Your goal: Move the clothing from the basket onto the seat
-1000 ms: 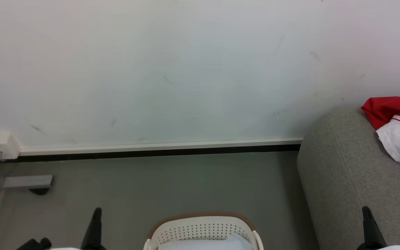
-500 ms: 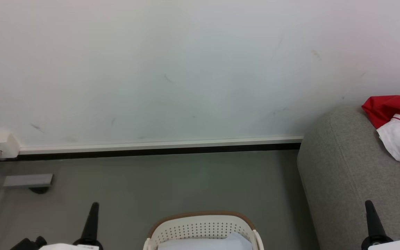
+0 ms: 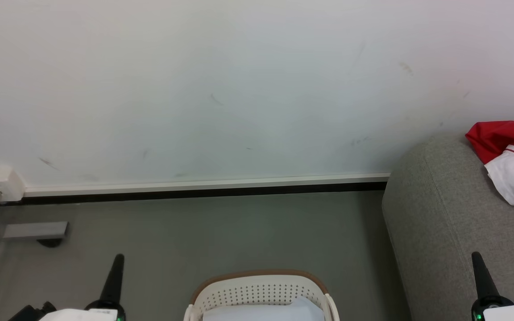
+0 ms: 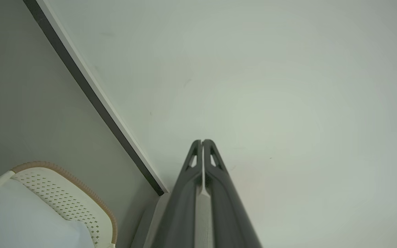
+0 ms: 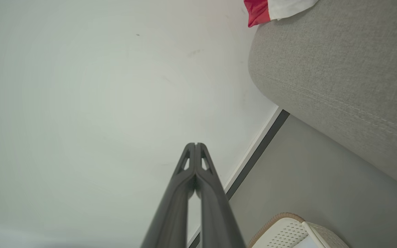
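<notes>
The red garment with a white panel (image 3: 507, 151) lies on the large grey woven-fabric seat (image 3: 444, 223) at far right. The cream perforated plastic basket with a brown rim (image 3: 259, 292) stands near, centre, holding something pale (image 3: 261, 313). The left gripper (image 3: 118, 263) and right gripper (image 3: 478, 261) flank it, fingers pressed together, empty. This looks like a pause between transfers: next, a claw must spread and dip in. Both grippers show slightly higher than a second ago.

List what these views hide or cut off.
1. Basket: the head view's bottom edge cuts it; pale material covers whatever lies inside.
2. Clothing: the head view's right edge cuts it, so its full extent is unknown.
3. Seat: runs off the right and bottom edges.
</notes>
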Available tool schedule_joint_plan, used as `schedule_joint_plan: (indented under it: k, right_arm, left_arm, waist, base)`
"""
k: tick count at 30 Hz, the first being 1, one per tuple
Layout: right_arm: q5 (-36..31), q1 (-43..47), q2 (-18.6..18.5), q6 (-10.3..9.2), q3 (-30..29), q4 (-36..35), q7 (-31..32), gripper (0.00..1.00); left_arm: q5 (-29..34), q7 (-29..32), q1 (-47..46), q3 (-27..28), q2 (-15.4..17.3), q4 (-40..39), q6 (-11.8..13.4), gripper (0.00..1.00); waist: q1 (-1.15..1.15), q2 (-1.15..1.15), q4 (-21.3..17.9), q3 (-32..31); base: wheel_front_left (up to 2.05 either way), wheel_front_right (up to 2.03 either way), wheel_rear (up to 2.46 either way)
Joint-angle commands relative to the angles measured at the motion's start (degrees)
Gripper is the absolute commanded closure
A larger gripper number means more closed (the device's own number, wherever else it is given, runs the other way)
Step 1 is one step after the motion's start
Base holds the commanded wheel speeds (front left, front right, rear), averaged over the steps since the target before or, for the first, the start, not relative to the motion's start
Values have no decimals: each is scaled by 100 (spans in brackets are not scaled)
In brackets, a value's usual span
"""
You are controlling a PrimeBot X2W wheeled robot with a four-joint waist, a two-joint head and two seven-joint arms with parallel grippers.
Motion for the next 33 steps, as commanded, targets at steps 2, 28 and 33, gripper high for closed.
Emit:
schedule_joint_plan:
  k: [2, 28, 33]
  right_arm:
    - [161, -116, -41, -9, -38, -63, 35, 100]
    - [1363, -218, -45, -12, -151, -173, 343, 100]
    - [1567, -223, -46, -13, -172, -192, 396, 100]
  left_arm:
    - [-185, 35, -121, 33, 42, -50, -31, 100]
    - [-1374, 343, -231, 170, 48, -88, -45, 100]
    - [-1606, 400, -254, 190, 48, -96, -49, 100]
  waist:
    - [0, 0, 0, 3]
    - [0, 0, -1, 64]
    - [0, 0, -1, 75]
  base:
    - [0, 0, 0]
    - [0, 0, 0]
    - [0, 0, 0]
